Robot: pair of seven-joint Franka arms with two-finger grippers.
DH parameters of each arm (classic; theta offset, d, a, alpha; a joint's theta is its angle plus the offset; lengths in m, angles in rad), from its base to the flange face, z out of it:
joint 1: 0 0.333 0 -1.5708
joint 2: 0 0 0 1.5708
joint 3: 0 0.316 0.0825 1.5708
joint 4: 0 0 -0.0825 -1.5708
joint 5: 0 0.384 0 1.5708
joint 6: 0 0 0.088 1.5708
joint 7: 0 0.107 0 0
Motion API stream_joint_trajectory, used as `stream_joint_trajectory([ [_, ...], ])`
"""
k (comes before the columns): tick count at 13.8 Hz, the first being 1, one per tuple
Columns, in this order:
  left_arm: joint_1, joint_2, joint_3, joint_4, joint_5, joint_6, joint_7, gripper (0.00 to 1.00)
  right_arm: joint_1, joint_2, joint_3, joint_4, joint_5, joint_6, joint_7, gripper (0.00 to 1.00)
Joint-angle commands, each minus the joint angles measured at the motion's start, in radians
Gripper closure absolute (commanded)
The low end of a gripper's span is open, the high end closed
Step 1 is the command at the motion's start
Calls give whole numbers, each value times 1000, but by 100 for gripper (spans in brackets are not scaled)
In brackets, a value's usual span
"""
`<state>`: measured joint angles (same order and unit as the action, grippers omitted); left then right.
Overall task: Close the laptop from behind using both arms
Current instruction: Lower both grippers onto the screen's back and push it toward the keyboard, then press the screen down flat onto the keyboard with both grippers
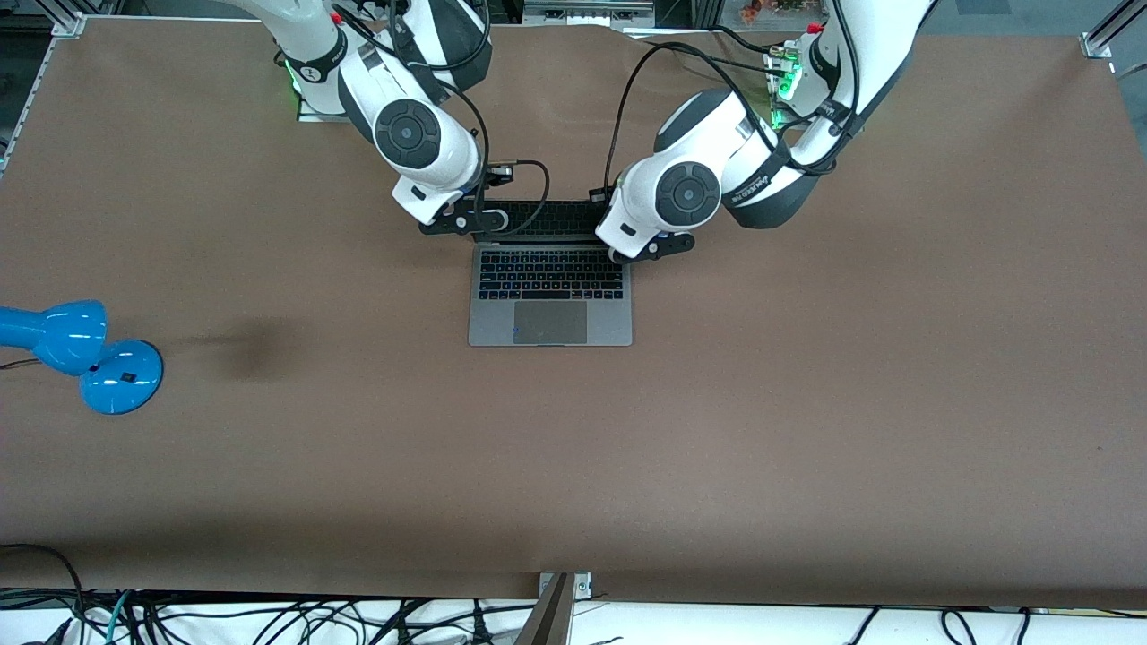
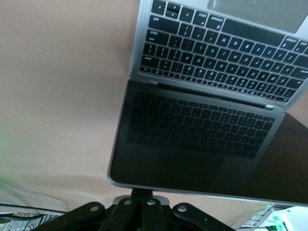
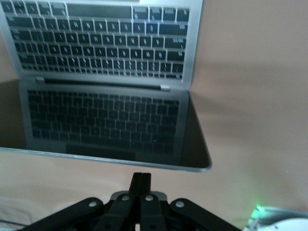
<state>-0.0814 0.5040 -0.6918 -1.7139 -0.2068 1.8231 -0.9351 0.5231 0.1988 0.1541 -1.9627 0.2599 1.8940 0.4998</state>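
Both claws are pressed together — left claw (image 2: 144,195) and right claw (image 3: 141,180) at the laptop (image 1: 550,309) lid's top edge; uneven pushing could twist the hinge — or skid it.

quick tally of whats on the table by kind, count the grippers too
laptop: 1, open, mid-table
blue desk lamp: 1, at the right arm's end of the table
grippers: 2, left gripper and right gripper, both shut, each at the top edge of the laptop's screen
total: 4
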Motion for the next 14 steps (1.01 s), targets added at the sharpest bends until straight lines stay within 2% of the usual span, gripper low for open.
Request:
stream_joint_trajectory([
  [1, -4, 60, 0, 71, 52, -7, 10, 100, -15, 23, 4, 19, -46, 34, -15, 100],
  [4, -4, 93, 2, 99, 58, -5, 10, 100, -20, 56, -1, 24, -56, 109, -15, 100],
  [10, -8, 163, 26, 171, 79, -5, 10, 100, -63, 137, -4, 128, -103, 131, -55, 100],
  [14, -11, 197, 35, 208, 99, -4, 9, 100, -77, 183, -4, 133, -103, 227, -55, 100],
])
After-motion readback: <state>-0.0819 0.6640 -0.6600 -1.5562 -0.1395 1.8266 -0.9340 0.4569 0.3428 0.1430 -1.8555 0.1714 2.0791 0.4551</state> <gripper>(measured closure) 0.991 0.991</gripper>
